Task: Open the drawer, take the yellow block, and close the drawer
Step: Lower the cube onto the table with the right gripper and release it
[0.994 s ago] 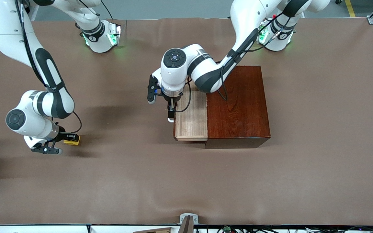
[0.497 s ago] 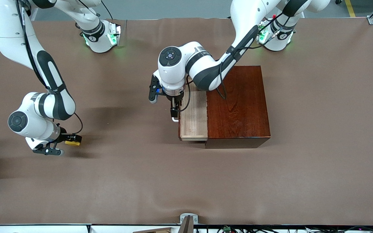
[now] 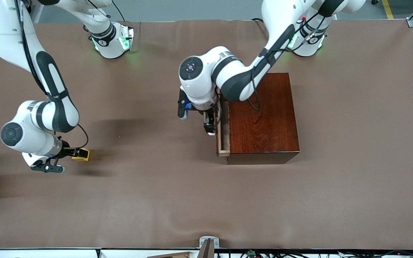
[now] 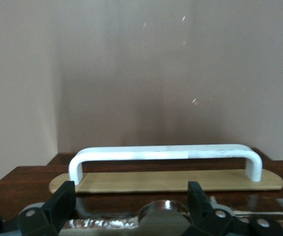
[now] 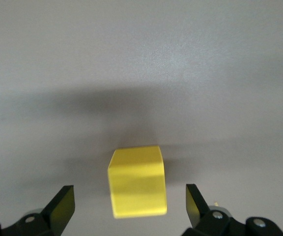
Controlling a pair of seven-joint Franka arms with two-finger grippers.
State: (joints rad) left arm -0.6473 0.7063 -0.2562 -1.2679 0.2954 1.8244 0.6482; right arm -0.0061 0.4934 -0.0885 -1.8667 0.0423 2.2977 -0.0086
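The drawer (image 3: 222, 129) now shows only a thin strip of pale wood out of the box (image 3: 262, 116), where a second ago a wide stretch of its light inside lay bare; half a second ago it was partway in. The left gripper (image 3: 212, 120) has travelled with it toward the box and sits at the drawer's front, by the white handle (image 4: 163, 156). In the left wrist view its black fingers (image 4: 60, 199) stand spread, one near the left end of the handle, the other a little right of its middle, with the bar beyond them and no pad closed on it, so the gripper is open. The block (image 3: 81, 154) rests on the table at the right arm's end, well apart from the box, in nearly the same spot as a second ago. Then the right gripper (image 3: 71, 154) was clamped on it; now its fingers (image 5: 63, 204) stand wide on either side of the block in the right wrist view, a gap showing between each pad and the yellow faces, so it is open and the block lies free. The right gripper is low over the table around the block, and the arm's elbow has shifted a little toward the table's edge since the earlier frames.
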